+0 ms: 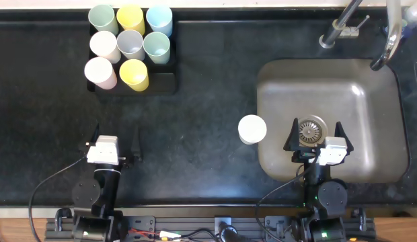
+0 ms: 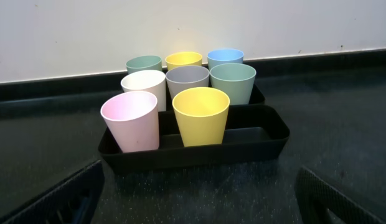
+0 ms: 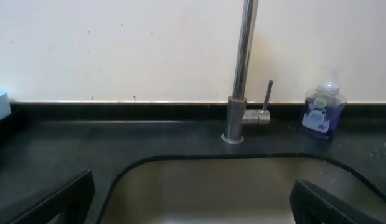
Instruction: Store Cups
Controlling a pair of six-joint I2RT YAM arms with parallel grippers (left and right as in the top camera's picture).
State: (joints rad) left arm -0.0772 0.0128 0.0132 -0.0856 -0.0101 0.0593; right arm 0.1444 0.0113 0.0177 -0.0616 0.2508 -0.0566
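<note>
While both arms sit at the bottom edge, the dark bench [image 1: 208,101] spans the frame, with the sink [image 1: 356,101] at right. Black tray [image 1: 163,82] is upper left. Left tool [image 1: 116,142] lower left and right tool [image 1: 316,135] over the sink, both released. Eight cups [image 1: 130,44] stand in the tray. Lone white cup [image 1: 252,129] is on the bench right of centre, just beside the sink's left rim.

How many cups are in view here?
9. Eight stand in the black tray: green, yellow, blue at the back; white, grey, green mid-row; pink, yellow in front. One white cup sits on the counter beside the sink. None seems hidden.
</note>
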